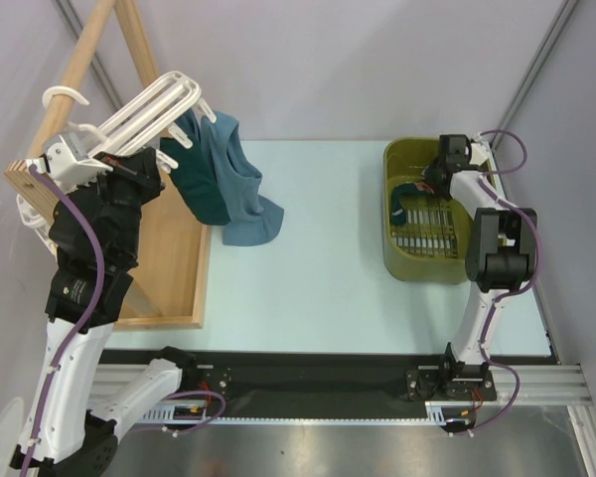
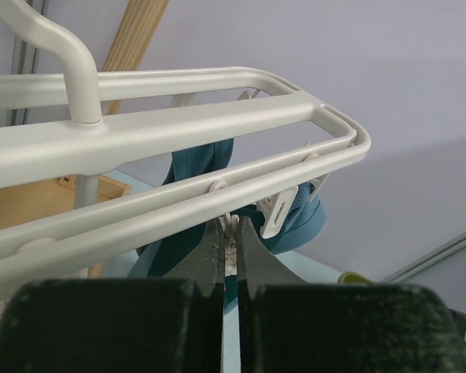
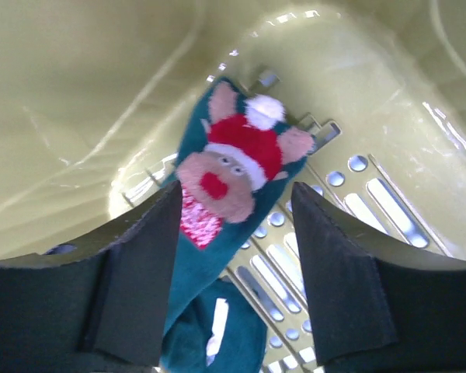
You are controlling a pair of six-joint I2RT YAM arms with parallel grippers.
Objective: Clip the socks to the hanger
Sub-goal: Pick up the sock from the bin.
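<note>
The white hanger (image 1: 151, 107) hangs on the wooden rack at the far left; it also fills the left wrist view (image 2: 217, 124). A dark teal sock (image 1: 201, 187) and a steel-blue sock (image 1: 242, 189) hang from it. My left gripper (image 1: 157, 164) is under the hanger bars, shut on a small white clip (image 2: 231, 242) of the hanger (image 2: 231, 231). My right gripper (image 1: 432, 184) is down in the basket, open (image 3: 234, 214). Its fingers straddle a teal sock with a red-and-white reindeer motif (image 3: 231, 167), without touching it. This sock shows in the top view too (image 1: 405, 201).
The olive-green slotted basket (image 1: 395, 253) stands at the right of the pale table; its wall (image 3: 101, 93) is close around the right gripper. The wooden A-frame rack (image 1: 174, 283) stands along the left edge. Another white clip (image 2: 279, 211) dangles beside the left fingers.
</note>
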